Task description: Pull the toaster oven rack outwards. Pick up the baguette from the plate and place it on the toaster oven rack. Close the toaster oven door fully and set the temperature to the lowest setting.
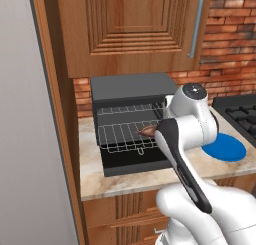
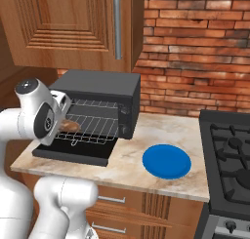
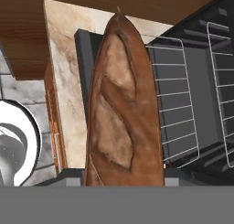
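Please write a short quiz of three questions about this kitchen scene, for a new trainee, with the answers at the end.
1. True or false: the baguette lies on the plate.
2. How is the oven door? A. shut B. folded down open C. removed
3. Fill in: the rack is pulled ____ over the open door.

Key
1. False: the plate is bare; the baguette is up at the gripper, over the rack.
2. B.
3. Out.
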Controlling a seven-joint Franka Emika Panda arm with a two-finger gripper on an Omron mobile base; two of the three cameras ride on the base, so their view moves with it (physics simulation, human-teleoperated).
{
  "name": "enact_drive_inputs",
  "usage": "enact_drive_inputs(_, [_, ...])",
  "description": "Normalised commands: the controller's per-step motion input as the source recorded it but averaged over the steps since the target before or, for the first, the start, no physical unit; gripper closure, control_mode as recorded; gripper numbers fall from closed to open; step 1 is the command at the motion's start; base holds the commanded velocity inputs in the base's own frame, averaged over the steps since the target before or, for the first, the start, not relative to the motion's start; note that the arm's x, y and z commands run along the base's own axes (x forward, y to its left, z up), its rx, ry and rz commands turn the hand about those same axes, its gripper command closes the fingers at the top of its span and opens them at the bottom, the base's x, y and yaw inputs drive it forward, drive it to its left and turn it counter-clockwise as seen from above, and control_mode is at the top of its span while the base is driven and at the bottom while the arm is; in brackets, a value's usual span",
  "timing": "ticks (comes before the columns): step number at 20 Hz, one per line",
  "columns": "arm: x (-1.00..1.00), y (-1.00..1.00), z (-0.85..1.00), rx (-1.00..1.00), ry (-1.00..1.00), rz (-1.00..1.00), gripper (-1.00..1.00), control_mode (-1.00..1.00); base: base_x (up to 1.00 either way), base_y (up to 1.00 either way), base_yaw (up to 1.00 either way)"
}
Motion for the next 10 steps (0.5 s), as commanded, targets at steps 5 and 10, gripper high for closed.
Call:
enact_drive_inputs(5, [0.22,0.22,0.00,0.00,0.00,0.01,1.00,-1.00,0.00,0.00,0.00])
enact_drive_inputs(10, [0.31,0.24,-0.05,0.00,0.00,0.03,1.00,-1.00,0.00,0.00,0.00])
